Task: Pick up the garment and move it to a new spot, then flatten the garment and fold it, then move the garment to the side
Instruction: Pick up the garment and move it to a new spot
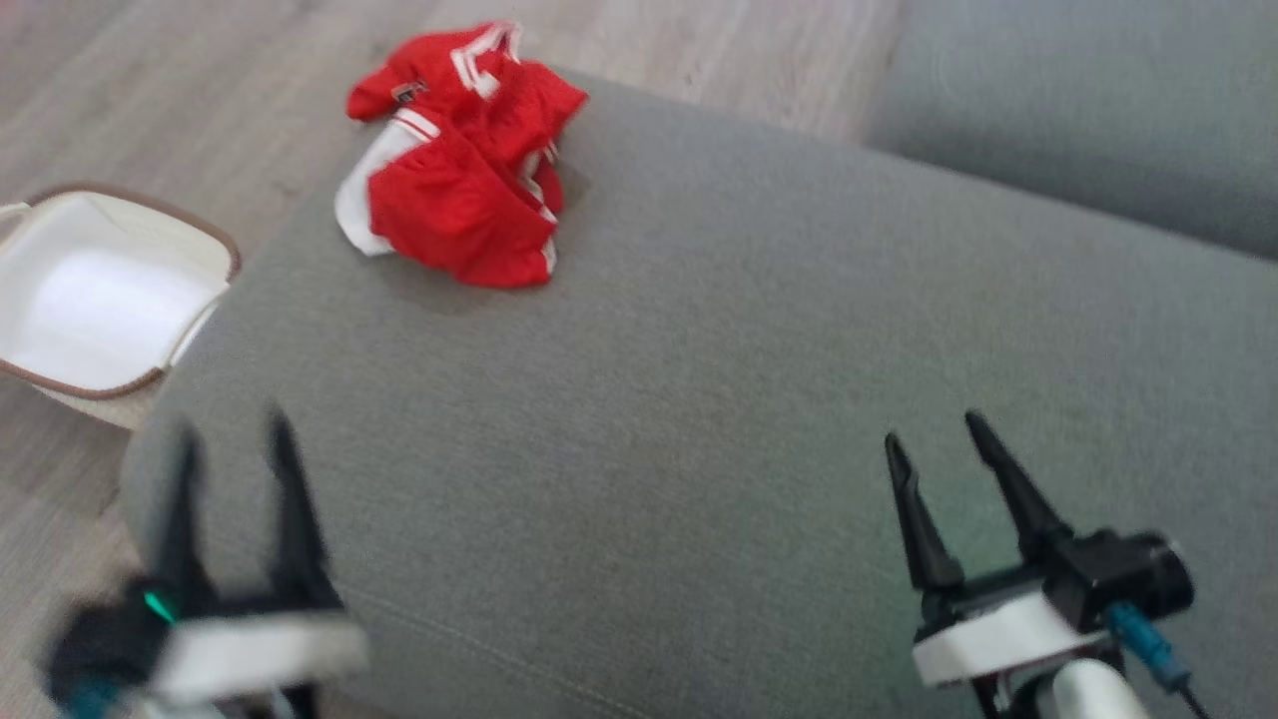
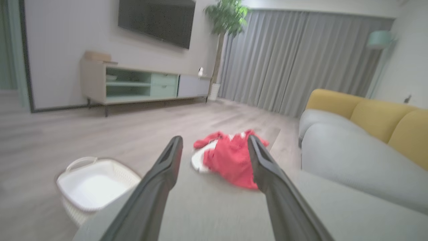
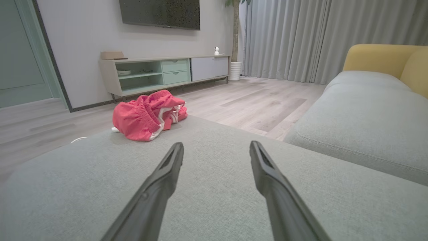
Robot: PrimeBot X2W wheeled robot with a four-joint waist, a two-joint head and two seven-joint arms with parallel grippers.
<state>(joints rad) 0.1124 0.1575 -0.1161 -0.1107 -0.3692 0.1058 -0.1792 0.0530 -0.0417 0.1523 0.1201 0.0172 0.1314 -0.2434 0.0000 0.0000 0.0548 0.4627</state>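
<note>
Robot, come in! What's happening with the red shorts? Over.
Left gripper, right gripper: fingers open, empty. Red shorts crumpled at far left edge of grey cushion, untouched. Path clear; white laundry basket on floor, off left.

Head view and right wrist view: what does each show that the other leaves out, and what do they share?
Head view's extras: the left gripper, open, and the inside of the white basket on the floor. Right wrist view's extras: the wall TV, low cabinet, grey curtains and yellow sofa back. Shared: the crumpled red garment on the grey cushion, and the open right gripper, apart from it.
</note>
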